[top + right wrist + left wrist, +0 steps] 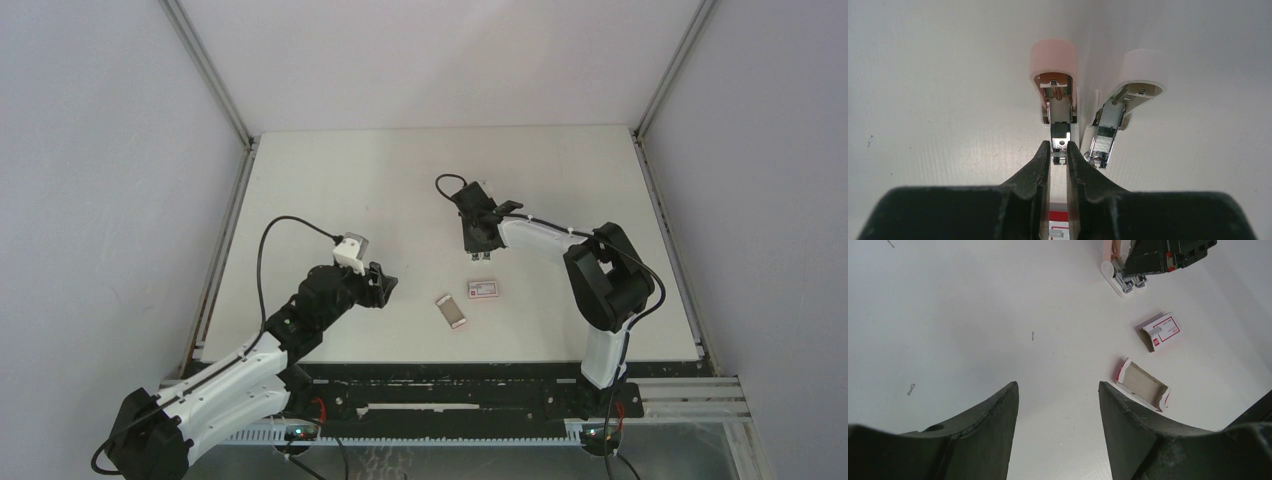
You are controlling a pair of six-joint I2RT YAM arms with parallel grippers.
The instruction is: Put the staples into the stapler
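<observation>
Right gripper (1058,150) was narrowed to a slit, fingertips either side of the metal channel of the pink stapler (1053,65). A silvery bit (1060,142) sat in that slit, but whether it was staples or the stapler's own rail could not be told, nor whether the fingers actually pinched it. The channel's lower end showed between the fingertips. Pink stapler lay hinged open, cap away from the gripper. Just beside it was the white stapler (1140,70), also open, its ribbed silvery magazine tilted toward the pink one; loaded or not was unclear. From the top view both staplers were almost wholly hidden under the right gripper (483,250). No loose staples strip could be made out anywhere. Nearer the arm bases lay the pink-red carton sleeve (1160,331) with white label, and apart from it the slide-out tray (1142,385), showing only a bare brown cardboard floor. Left gripper (1058,387) was spread wide, holding nothing, over the white table (973,315), well apart from the staplers.
</observation>
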